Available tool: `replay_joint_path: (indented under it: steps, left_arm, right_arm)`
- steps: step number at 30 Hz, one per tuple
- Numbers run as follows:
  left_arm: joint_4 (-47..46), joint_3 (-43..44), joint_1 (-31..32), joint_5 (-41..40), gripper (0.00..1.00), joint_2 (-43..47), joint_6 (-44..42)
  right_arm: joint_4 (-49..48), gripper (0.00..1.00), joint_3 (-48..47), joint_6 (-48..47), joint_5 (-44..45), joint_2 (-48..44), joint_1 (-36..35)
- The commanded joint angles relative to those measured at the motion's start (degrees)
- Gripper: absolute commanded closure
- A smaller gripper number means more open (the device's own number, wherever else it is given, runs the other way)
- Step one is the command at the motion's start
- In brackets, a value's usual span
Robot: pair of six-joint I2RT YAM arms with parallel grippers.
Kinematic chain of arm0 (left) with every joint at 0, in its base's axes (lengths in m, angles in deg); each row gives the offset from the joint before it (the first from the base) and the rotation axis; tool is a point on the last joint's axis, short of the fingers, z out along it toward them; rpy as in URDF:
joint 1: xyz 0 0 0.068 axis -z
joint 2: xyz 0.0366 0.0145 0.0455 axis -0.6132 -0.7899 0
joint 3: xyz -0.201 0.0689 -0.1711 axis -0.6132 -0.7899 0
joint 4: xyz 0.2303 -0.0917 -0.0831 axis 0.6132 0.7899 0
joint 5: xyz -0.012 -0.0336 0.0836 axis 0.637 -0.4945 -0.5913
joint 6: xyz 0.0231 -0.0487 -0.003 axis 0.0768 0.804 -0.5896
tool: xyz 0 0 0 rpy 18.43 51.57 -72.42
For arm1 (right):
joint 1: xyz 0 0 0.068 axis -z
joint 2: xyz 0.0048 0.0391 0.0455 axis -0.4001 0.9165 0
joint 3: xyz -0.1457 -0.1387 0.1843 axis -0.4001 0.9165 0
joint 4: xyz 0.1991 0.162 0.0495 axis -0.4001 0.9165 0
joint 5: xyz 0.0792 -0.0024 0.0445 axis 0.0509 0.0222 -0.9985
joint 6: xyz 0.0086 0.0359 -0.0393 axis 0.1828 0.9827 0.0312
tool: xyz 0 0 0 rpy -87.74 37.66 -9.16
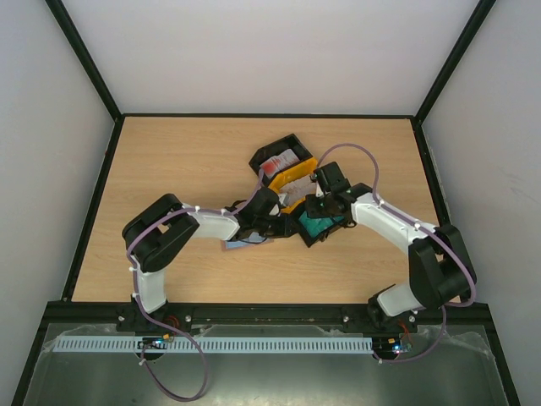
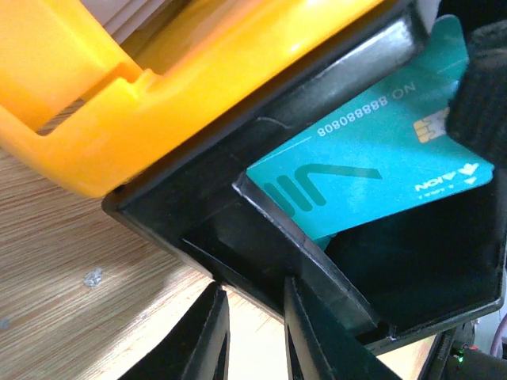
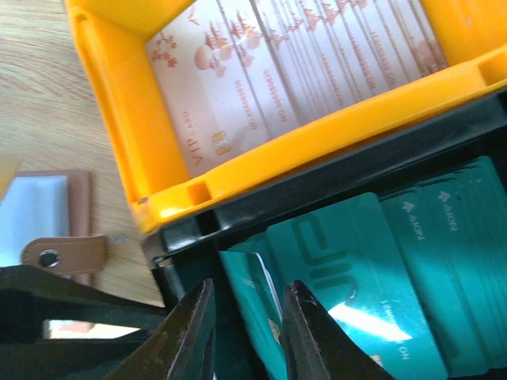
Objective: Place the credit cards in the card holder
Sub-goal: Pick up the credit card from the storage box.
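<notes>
- Right gripper (image 3: 251,285): its fingers sit close on either side of a tilted teal card (image 2: 372,166) in the black tray (image 2: 238,237). Honestly can't tell if the card is pinched or just flanked.
- That card leans up over the tray's inner wall, chip end by the right finger.
- More teal cards (image 3: 444,261) lie stacked in the same tray.
- Left gripper (image 2: 252,286): fingers nearly together, tips right at the black tray's outer wall. Can't tell if it's clamping it.
- Yellow tray (image 3: 119,119) holds pale cards (image 3: 261,71) and touches the black one.
- Holder (image 3: 79,198) lies open on the table (image 3: 47,79), just beside the yellow tray.
</notes>
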Motion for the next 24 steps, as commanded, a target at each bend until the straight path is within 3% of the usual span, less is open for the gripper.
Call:
replay_joint_path:
  steps: [1, 19, 24]
  left_arm:
    - [-0.25, 1.11, 1.05, -1.02, 0.79, -2.00, -1.89]
    - [-0.35, -0.77, 1.04, -2.75, 0.78, 1.96, -1.29]
    - [0.98, -1.79, 1.02, -5.69, 0.78, 4.86, -1.54]
  right_arm:
    - [4.33, 0.77, 3.97, 1.92, -9.70, -0.43, -1.46]
    - [2.06, 0.76, 4.45, 3.59, -16.33, -5.91, -1.44]
    - [1.06, 0.68, 4.09, 3.63, -12.10, -8.80, -1.44]
